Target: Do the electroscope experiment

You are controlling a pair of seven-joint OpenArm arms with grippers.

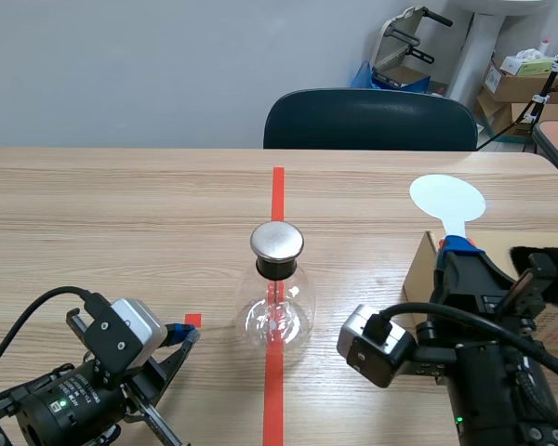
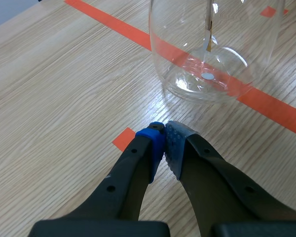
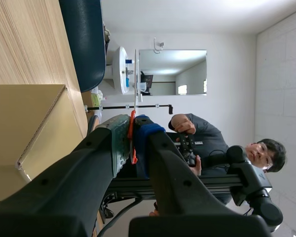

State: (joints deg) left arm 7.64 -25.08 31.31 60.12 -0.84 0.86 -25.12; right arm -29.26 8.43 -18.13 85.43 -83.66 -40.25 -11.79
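Scene view: a clear glass flask electroscope with a black stopper and a round metal cap stands upright at the middle of the light wooden table, on the orange-red tape line that runs from near to far.

The left gripper lies low at the near left, its tips beside a small tape square and pointing toward the flask without touching it. In the left wrist view its two padded fingers are pressed together on nothing, and a thin metal strip hangs inside the glass ahead of them.

The right gripper is raised at the right over an open brown cardboard box. It pinches the orange handle of a flat white round paddle, whose disc stands beyond the fingertips on the far side. The right wrist view shows this paddle edge-on between the pads.

A black furry piece lies at the far right of the box. A dark blue chair stands at the table's far edge. A seated person appears in the background of the right wrist view.
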